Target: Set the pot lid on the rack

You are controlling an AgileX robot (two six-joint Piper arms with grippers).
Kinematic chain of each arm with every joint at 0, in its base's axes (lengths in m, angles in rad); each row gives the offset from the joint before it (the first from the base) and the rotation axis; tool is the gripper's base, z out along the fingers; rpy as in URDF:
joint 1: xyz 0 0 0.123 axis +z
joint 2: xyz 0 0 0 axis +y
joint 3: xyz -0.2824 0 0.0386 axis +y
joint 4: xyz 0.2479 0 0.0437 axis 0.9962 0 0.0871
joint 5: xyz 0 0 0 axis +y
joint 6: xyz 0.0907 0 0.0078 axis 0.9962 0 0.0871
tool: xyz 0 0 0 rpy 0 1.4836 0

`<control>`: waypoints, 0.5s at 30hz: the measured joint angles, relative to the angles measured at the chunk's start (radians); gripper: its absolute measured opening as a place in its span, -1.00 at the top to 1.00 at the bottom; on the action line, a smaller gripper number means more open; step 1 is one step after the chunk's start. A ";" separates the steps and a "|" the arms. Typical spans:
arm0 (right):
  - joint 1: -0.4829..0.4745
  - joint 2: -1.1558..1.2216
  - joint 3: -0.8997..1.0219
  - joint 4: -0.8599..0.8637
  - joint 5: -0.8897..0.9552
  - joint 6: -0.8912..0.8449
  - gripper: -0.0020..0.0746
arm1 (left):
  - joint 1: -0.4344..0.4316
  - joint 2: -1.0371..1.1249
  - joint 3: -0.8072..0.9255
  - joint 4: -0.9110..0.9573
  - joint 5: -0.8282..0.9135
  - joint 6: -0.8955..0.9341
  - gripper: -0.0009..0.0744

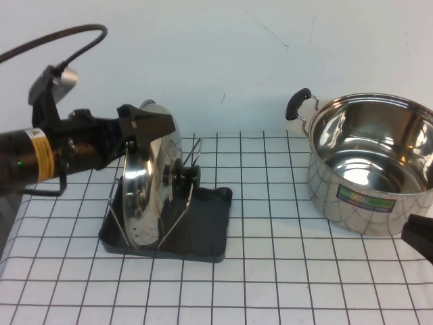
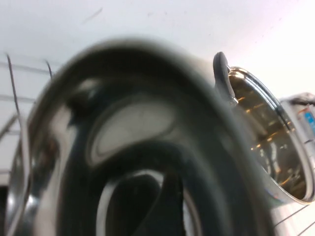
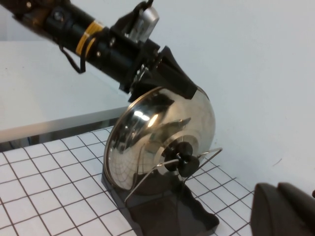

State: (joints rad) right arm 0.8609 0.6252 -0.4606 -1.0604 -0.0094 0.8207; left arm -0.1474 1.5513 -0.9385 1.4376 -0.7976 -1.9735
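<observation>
The pot lid (image 1: 145,189) stands on edge in the rack's wire loops (image 1: 194,145), leaning slightly, with its black knob (image 1: 186,177) facing right. The rack's dark grey tray (image 1: 206,233) lies under it. My left gripper (image 1: 145,123) is open at the lid's top rim. The right wrist view shows the same: the left gripper (image 3: 170,81) on top of the lid (image 3: 152,132), wire loops (image 3: 206,153) and tray (image 3: 184,214) below. The lid (image 2: 123,123) fills the left wrist view, blurred. My right gripper (image 1: 419,237) is shut and empty at the right edge, with its fingers (image 3: 275,211) together.
A deep steel pot (image 1: 379,169) with black handles and a label stands at the right rear; it also shows in the left wrist view (image 2: 266,132). The table has a white cloth with a black grid (image 1: 270,284). A white wall is behind.
</observation>
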 joint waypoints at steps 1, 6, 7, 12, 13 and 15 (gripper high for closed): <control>0.000 0.000 0.000 0.000 0.000 0.000 0.95 | 0.000 -0.013 -0.014 0.037 0.007 -0.015 -0.77; 0.000 0.000 -0.015 -0.030 0.069 0.004 0.95 | 0.000 -0.081 -0.094 0.271 0.029 -0.116 -0.72; 0.000 0.000 -0.026 -0.032 0.112 0.002 0.95 | 0.002 -0.096 -0.104 0.291 0.029 -0.127 -0.67; 0.000 0.000 -0.139 -0.030 0.420 -0.177 0.95 | 0.044 -0.185 -0.146 0.329 0.021 -0.148 -0.15; 0.000 0.000 -0.162 -0.030 0.481 -0.226 0.95 | 0.054 -0.201 -0.153 0.329 0.021 -0.144 0.01; 0.000 0.000 -0.222 -0.027 0.608 -0.355 0.95 | 0.083 -0.242 -0.168 0.329 0.021 -0.120 0.37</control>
State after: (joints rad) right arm 0.8609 0.6252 -0.6828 -1.0878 0.5985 0.4661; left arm -0.0640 1.3096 -1.1068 1.7668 -0.7768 -2.0934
